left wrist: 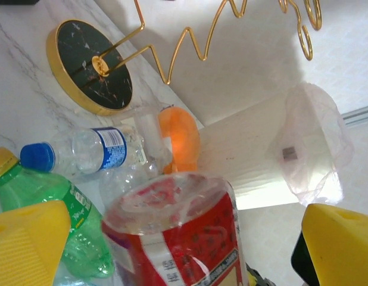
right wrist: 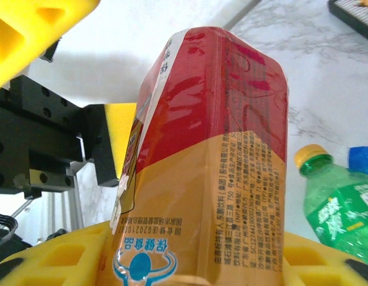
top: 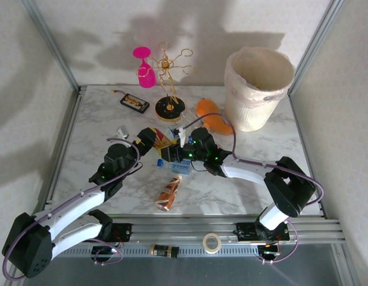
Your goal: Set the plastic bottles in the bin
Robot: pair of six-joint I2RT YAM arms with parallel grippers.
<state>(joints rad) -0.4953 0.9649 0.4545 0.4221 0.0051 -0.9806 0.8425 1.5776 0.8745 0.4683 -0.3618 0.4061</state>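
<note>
A red-and-orange-labelled plastic bottle (top: 167, 142) hangs above the table's middle between my two grippers. My right gripper (top: 184, 143) is shut on it, its yellow fingers (right wrist: 53, 256) pressing the orange part of the label (right wrist: 220, 196). My left gripper (top: 154, 137) is open, its yellow fingers (left wrist: 29, 238) standing wide on either side of the bottle's base (left wrist: 184, 232). Below lie a green bottle (left wrist: 59, 214) and a clear blue-labelled bottle (left wrist: 94, 152). A brown bottle (top: 169, 192) lies near the front edge. The cream bin (top: 258, 86) stands at the back right.
An orange fish toy (top: 212, 116) lies just left of the bin. A gold wire rack (top: 169, 89) with a pink glass (top: 145, 68) stands at the back centre, a flat black device (top: 134, 103) to its left. A tape roll (top: 212, 242) sits on the front rail.
</note>
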